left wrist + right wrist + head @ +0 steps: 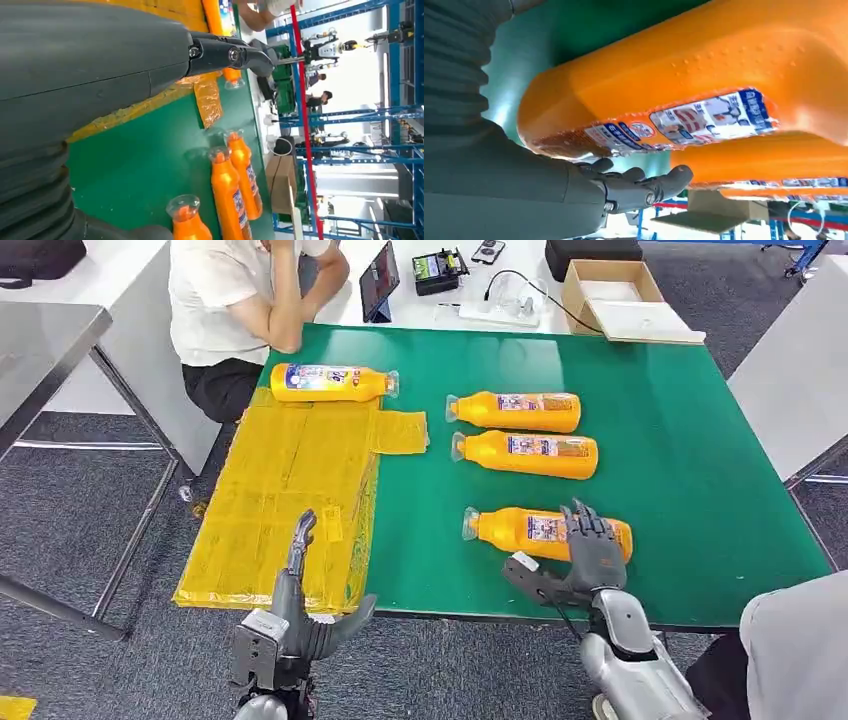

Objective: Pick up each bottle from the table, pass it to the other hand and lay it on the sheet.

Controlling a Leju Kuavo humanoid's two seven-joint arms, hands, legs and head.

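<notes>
The nearest bottle (548,531) is lying on its side on the green bench (690,470), clear cap pointing toward the sheet, base under my right robot hand (590,552). I am judging it full: orange all the way to the neck, so fairly heavy and inclined to sag at one end if taken off-centre. The plastic wall looks stiff and smooth, with a pebbled patch near the shoulder in the right wrist view; probably slick, and round enough to roll. I am reckoning the best hold is across the labelled mid-body, where the blue-and-white label (546,528) is sitting, not the narrow neck.

My right robot hand is spreading wide over the base end of that bottle, fingers (659,184) apart, thumb out to the near side. Contact I cannot tell; nothing is being gripped yet.

Beyond the nearest bottle, two more bottles (520,412) (530,454) are lying parallel, caps likewise toward the sheet. A fourth bottle (330,382) is lying on the far end of the yellow sheet (280,500), cap toward the bench's middle.

My left robot hand (300,610) is waiting over the sheet's near edge, well apart from the nearest bottle, fingers splayed, holding nothing.

A person (240,310) is sitting past the sheet's far end.
</notes>
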